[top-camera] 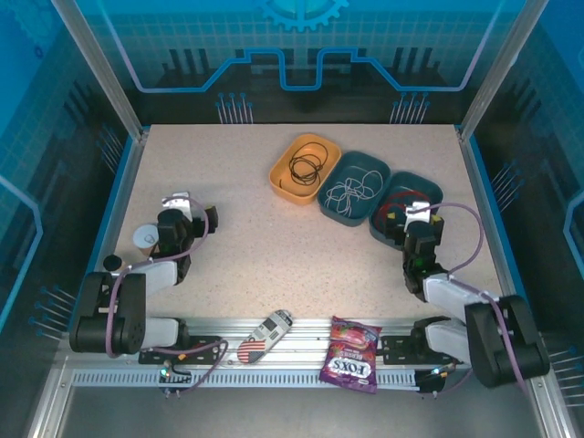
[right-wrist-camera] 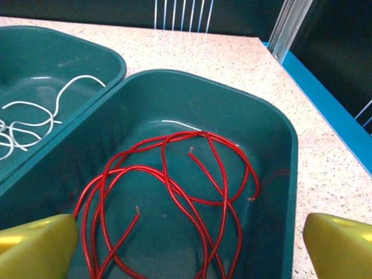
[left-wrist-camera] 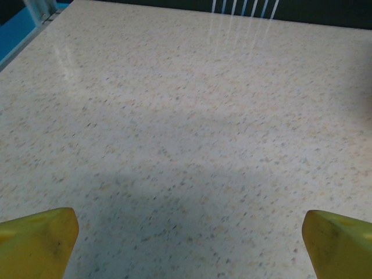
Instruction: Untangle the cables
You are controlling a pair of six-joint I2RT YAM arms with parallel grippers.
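Hovering wide-jawed above the red cable in the far-right teal tray, the right gripper should pinch one free end, not a crossing; left gripper stands wide over bare table

The left tool holds 2 yellow fingertips wide apart, apparently above the speckled table.

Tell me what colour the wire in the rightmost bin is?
That cable is red; the right wrist view shows it best.
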